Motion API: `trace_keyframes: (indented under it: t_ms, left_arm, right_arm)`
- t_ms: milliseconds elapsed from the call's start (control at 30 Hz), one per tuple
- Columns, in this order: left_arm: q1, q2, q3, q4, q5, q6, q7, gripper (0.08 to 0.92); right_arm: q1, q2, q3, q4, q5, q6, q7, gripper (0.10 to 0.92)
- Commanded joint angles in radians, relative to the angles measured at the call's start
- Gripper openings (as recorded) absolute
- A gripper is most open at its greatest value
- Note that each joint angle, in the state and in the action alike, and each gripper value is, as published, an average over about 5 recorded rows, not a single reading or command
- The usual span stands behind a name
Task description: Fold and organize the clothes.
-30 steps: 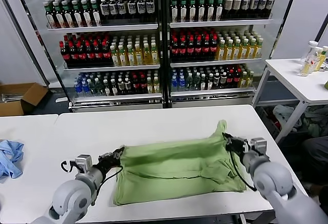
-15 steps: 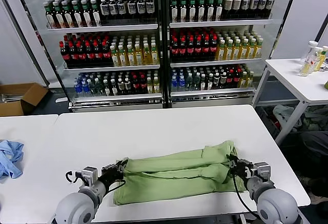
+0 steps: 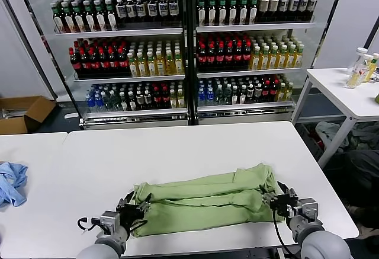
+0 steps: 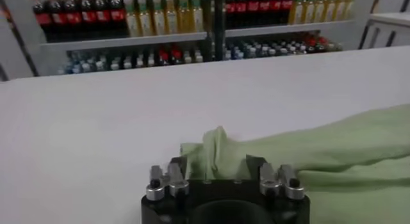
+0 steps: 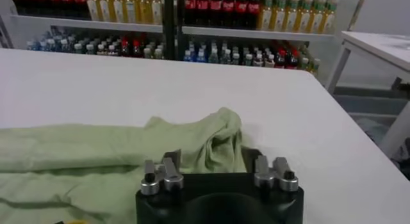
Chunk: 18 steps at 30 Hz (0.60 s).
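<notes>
The pale green shirt lies folded into a long narrow band across the near part of the white table. My left gripper is at the band's left end, open, with the bunched fabric end between its spread fingers. My right gripper is at the band's right end, also open, with a fabric bunch between its spread fingers. No buttons or print show.
A crumpled blue cloth lies on the left table. A drinks cooler full of bottles stands behind the table. A side table with bottles stands at the right. A cardboard box sits on the floor at the left.
The far edge of the shirt was pulled toward the near edge, turning the flat shirt into a narrow band. Both grippers have drawn back lower toward me at its ends.
</notes>
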State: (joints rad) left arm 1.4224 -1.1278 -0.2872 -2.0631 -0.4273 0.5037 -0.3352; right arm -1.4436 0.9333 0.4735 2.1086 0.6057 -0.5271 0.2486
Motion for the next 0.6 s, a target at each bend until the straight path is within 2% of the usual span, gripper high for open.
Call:
trace_keyframes:
  t_ms: [33,133,267,367,600]
  left_arm:
    - [0.045,-0.113,0.015,0.039,0.141,0.0,-0.083,0.693]
    - [0.044,-0.122,0.017,0.046,0.133,0.01,-0.083,0.773]
    - [0.038,-0.126,0.017,0.054,0.102,0.021,-0.083,0.811]
    - [0.038,-0.126,0.017,0.051,0.083,0.022,-0.08,0.762]
    - [0.039,-0.122,0.014,0.044,0.027,0.022,-0.062,0.557]
  right_arm:
    - [-0.028,0.005,0.012,0.016,-0.018,0.011,-0.002,0.788]
    - [-0.027,0.002,0.013,0.017,-0.017,0.011,-0.002,0.818]
    - [-0.024,0.0,0.013,0.019,-0.016,0.011,-0.002,0.822]
    - [-0.023,-0.001,0.013,0.022,-0.015,0.011,-0.002,0.823]
    - [-0.036,-0.004,0.03,0.029,-0.011,0.013,-0.003,0.823]
